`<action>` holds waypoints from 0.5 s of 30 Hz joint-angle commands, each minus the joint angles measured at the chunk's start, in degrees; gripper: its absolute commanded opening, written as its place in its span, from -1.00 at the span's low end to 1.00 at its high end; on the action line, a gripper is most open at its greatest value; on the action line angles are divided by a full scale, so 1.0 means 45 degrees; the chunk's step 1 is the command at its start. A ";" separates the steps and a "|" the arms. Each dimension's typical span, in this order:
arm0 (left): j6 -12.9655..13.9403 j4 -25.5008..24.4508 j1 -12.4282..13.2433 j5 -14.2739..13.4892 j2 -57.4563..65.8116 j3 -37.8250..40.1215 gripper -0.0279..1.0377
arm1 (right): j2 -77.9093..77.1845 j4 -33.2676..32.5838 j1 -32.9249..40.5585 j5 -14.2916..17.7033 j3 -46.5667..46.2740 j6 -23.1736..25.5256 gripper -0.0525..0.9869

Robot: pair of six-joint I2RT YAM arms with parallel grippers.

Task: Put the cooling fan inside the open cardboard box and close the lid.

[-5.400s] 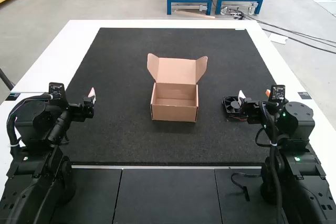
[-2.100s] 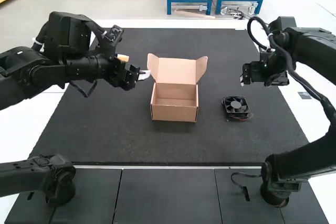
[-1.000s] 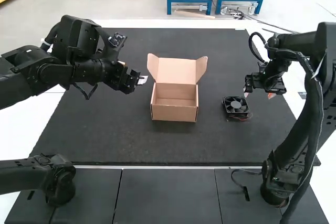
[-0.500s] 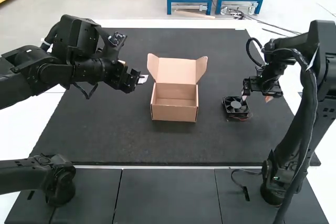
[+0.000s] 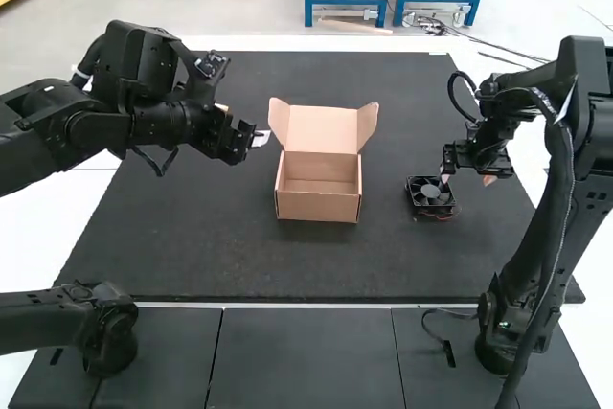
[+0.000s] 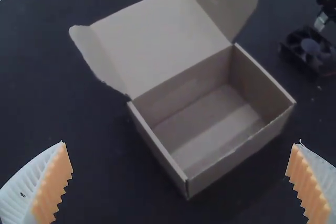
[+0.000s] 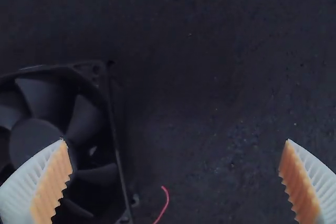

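Standing open at the middle of the black mat (image 5: 192, 237), the cardboard box (image 5: 318, 184) has its lid (image 5: 321, 128) upright along the rear edge, with both side flaps spread. The cooling fan (image 5: 431, 195) lies flat on the mat to the right of the box, near it but apart, with a thin red wire (image 7: 164, 203) at its edge.

The right arm (image 5: 575, 93) stands to the right of the box. The right jaws are released, spread wide just above the fan's side away from the box. In the right wrist view one ribbed finger (image 7: 44, 182) is over the fan blades and the other (image 7: 302, 182) is over bare mat. Whether the first finger touches the fan is hard to judge; it seems just clear.

The left arm (image 5: 144, 122) is to the left of the box. The left jaws are also released, near the lid's left flap and aimed at the box. The left wrist view looks down into the box between two orange-padded fingers (image 6: 47, 182). The mat lies on a white tabletop (image 5: 86, 93).
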 commanded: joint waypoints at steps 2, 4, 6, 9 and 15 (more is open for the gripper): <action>-0.0039 0.0083 -0.0034 -0.0087 0.0047 0.0620 0.86 | 0.0299 0.0090 0.0099 0.0221 0.0212 0.0259 0.84; -0.0039 0.0083 -0.0034 -0.0087 0.0086 0.0737 0.86 | 0.0339 0.0149 0.0119 0.0221 0.0173 0.0259 0.84; -0.0039 0.0083 0.0005 -0.0068 0.0145 0.0835 0.86 | 0.0475 0.0149 0.0119 0.0221 0.0154 0.0259 0.84; -0.0019 0.0063 0.0063 -0.0087 0.0184 0.0913 0.86 | 0.0632 0.0168 0.0099 0.0260 0.0154 0.0240 0.84; -0.0019 -0.0132 0.0063 -0.0087 0.0184 0.0855 0.86 | 0.0944 0.0403 0.0119 0.0339 0.0212 0.0279 0.84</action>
